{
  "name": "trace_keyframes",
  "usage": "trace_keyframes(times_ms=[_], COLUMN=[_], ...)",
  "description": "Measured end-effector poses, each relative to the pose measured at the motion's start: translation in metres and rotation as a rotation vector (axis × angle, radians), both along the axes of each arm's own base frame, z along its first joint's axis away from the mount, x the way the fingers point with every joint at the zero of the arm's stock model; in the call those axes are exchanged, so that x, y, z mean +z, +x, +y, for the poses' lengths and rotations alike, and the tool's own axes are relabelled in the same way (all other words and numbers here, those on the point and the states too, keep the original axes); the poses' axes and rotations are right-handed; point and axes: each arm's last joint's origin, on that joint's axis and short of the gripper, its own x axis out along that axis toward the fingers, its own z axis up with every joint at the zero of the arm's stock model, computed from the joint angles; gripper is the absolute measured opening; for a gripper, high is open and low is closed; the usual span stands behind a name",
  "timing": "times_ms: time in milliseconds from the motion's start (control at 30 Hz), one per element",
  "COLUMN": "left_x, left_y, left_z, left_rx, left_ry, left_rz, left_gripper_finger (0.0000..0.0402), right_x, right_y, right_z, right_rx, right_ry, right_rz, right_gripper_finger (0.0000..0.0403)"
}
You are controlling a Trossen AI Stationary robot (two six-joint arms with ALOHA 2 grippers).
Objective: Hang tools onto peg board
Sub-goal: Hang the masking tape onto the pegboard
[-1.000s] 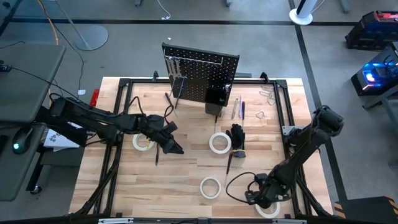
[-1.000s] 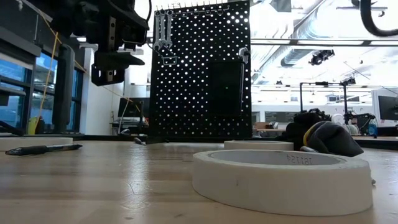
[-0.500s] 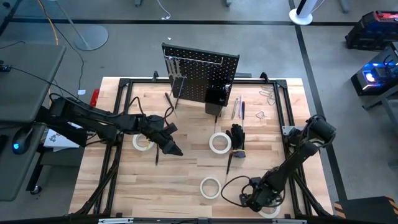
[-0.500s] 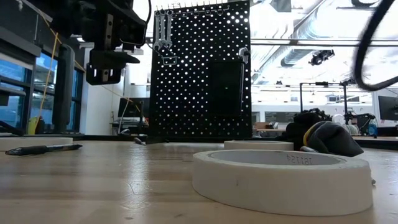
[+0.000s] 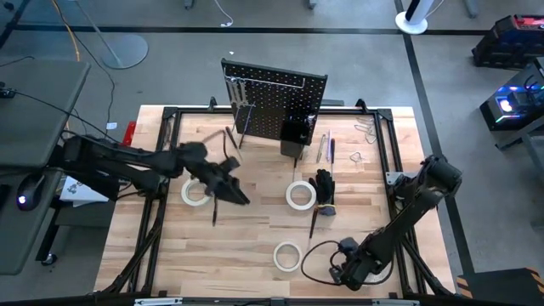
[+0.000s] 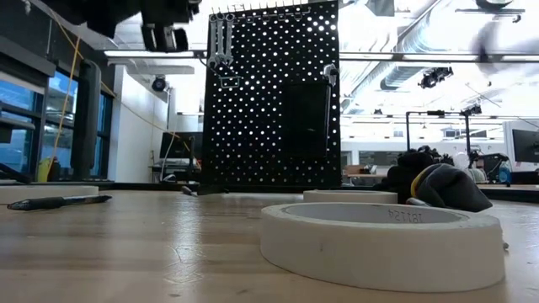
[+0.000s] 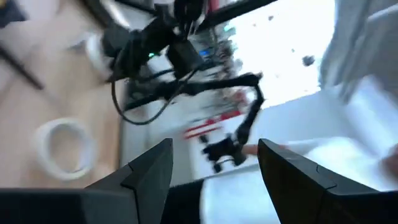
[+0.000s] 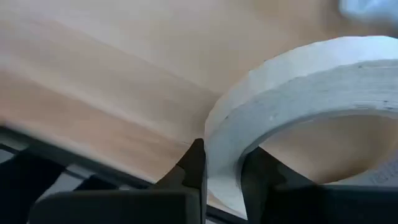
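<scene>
Matt white tape roll [image 8: 298, 81], pale wood table [image 5: 255, 246]

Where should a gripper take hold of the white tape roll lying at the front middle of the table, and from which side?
Probably its wall, from straight above: one finger in the hole, one outside. The front tape roll lies flat on the table, hole facing up, its outer side low. The right gripper straddles the corner tape roll at its wall likewise.
</scene>
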Motion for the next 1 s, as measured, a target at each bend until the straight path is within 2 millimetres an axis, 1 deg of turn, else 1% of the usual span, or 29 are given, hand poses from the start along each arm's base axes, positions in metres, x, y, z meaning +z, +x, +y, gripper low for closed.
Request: trace_keyframes(times_ms=[100,200,300,367,500,567,700,800,900,1000], left_x=[0.018,0.031,0.040,0.051,0.078,0.087,0.104,0.113,0.122,0.125], left_y=[-0.011,-0.023,-0.032,-0.033,-0.029,-0.025,-0.021,-0.019,-0.017,-0.011], left_z=[0.012,0.024,0.034,0.037,0.033,0.032,0.031,0.028,0.026,0.027], left_rx=[0.049,0.125,0.203,0.224,0.202,0.197,0.189,0.147,0.127,0.159], left_ry=[-0.046,-0.043,-0.053,-0.041,0.058,0.085,0.053,0.012,-0.029,-0.073], left_rz=[-0.073,-0.138,-0.175,-0.213,-0.335,-0.365,-0.389,-0.417,-0.487,-0.527], left_gripper_finger=[0.0227,0.0227,0.0227,0.0227,0.0227,0.0227,0.0227,0.0227,0.0227,0.0227], right_x=[0.045,0.086,0.122,0.144,0.185,0.204,0.234,0.250,0.259,0.263], right_y=[0.006,0.011,0.023,0.033,0.062,0.077,0.098,0.106,0.110,0.111], right_z=[-0.003,-0.022,-0.050,-0.070,-0.110,-0.129,-0.164,-0.186,-0.201,-0.206], right_rx=[0.075,0.164,0.202,0.235,0.323,0.337,0.358,0.358,0.346,0.333], right_ry=[-0.027,-0.124,-0.241,-0.306,-0.431,-0.475,-0.491,-0.508,-0.499,-0.517], right_rz=[-0.169,-0.359,-0.590,-0.756,-1.139,-1.333,-1.716,-1.980,-2.188,-2.307], right_gripper_finger=[0.0045,0.0045,0.0045,0.0045,0.0045,0.0045,0.0045,0.0045,0.0045,0.0045])
